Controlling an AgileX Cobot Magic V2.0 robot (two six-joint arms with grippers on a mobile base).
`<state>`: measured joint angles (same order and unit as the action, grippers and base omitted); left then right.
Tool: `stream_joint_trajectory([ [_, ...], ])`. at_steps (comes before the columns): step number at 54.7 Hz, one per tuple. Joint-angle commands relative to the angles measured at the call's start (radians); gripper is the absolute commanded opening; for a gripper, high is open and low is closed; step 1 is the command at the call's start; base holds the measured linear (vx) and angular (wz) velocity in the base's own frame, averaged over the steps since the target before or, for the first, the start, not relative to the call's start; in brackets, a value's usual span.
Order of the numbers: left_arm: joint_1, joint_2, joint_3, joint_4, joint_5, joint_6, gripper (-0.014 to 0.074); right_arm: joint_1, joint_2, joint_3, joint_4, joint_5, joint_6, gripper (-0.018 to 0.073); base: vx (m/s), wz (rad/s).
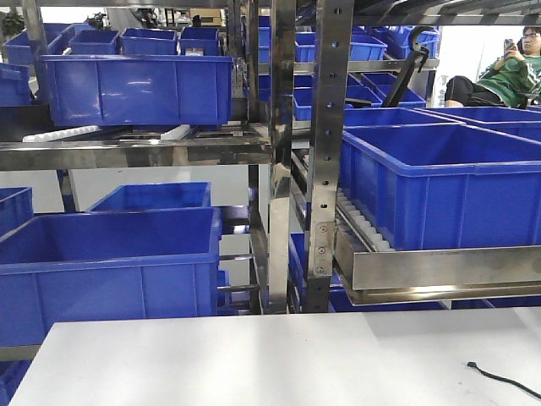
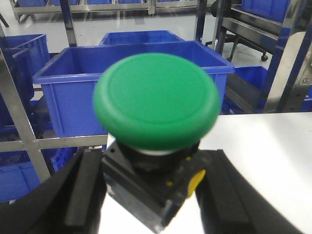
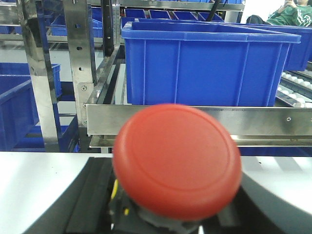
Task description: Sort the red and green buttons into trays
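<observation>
The jaws of the left gripper (image 2: 152, 197) are clenched on the black body of the green button (image 2: 156, 100), one dark finger (image 2: 85, 190) pressing at the lower left of the left wrist view and the other at the lower right. The round green cap fills the middle of that frame and tilts slightly toward the camera, and a yellow part shows on the body's right side. Behind it, a white table (image 2: 273, 161) runs across the right half, and a deep blue crate (image 2: 68, 97) sits on a metal rack (image 2: 19, 122) in the upper half. The jaws of the right gripper (image 3: 170, 222) likewise grip the red button (image 3: 178, 161), whose blurred red cap covers the lower centre of the right wrist view, with dark fingers (image 3: 92, 204) flanking its body at the bottom. Whether either button touches the table cannot be told. In the front view, the table (image 1: 254, 355) spans the bottom, a black cable (image 1: 507, 382) lies at its lower right, blue crates (image 1: 439, 186) fill the shelves, and a person in green (image 1: 507, 76) sits at the upper right.
</observation>
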<state>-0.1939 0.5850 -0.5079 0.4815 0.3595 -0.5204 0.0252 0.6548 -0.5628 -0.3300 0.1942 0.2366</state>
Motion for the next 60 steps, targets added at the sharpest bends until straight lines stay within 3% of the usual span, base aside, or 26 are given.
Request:
stream_joint_trajectory([
  [1,-0.004,-0.004,-0.036,0.004,-0.069,-0.002,-0.0001,-0.005,-0.001,-0.036,-0.007,-0.08,-0.011,-0.0008,0.0,0.0],
  [60,-0.004,-0.004,-0.036,0.004,-0.069,-0.002,-0.0001,-0.005,-0.001,-0.036,-0.007,-0.08,-0.011,-0.0008,-0.02,0.06],
])
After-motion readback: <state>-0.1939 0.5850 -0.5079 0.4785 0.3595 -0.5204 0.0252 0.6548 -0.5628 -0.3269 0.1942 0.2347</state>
